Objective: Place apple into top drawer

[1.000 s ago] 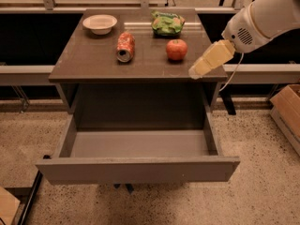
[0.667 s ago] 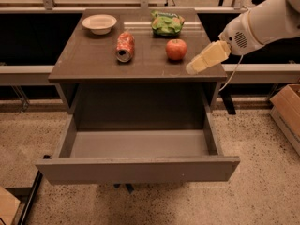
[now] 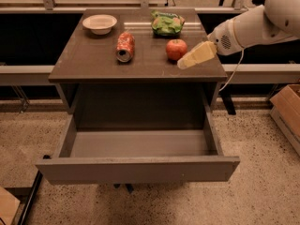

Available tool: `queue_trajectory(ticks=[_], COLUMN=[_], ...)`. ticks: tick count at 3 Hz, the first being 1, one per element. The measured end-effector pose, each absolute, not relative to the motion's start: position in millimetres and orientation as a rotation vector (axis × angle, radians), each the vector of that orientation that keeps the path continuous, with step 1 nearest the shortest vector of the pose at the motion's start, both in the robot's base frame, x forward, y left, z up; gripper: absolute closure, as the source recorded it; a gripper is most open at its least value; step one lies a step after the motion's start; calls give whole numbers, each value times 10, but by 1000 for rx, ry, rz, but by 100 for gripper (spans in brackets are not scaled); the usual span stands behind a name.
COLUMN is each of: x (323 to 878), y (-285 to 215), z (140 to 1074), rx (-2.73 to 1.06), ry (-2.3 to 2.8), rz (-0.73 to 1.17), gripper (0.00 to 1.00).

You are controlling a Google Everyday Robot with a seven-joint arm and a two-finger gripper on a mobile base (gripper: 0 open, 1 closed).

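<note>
Pale plastic claw (image 3: 183,64) hangs beside the glossy apple (image 3: 176,49), above the cabinet top.

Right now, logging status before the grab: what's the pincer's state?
Pincer: beside the apple on the cabinet top, not holding it; open or closed cannot be told.

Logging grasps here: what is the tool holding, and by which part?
Nothing; the tool hovers just right of the apple, which rests on the cabinet top.
</note>
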State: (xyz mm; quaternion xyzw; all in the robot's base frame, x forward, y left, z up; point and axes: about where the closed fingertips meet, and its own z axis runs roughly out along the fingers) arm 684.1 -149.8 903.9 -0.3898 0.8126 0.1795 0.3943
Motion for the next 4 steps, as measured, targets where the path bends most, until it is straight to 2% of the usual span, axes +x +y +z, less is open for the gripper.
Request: queue_trajectory(ticks=[4], x=[7837], y=[-1187], z=[8606], rx=[-957], ry=[1964], rz=[553], gripper=[0])
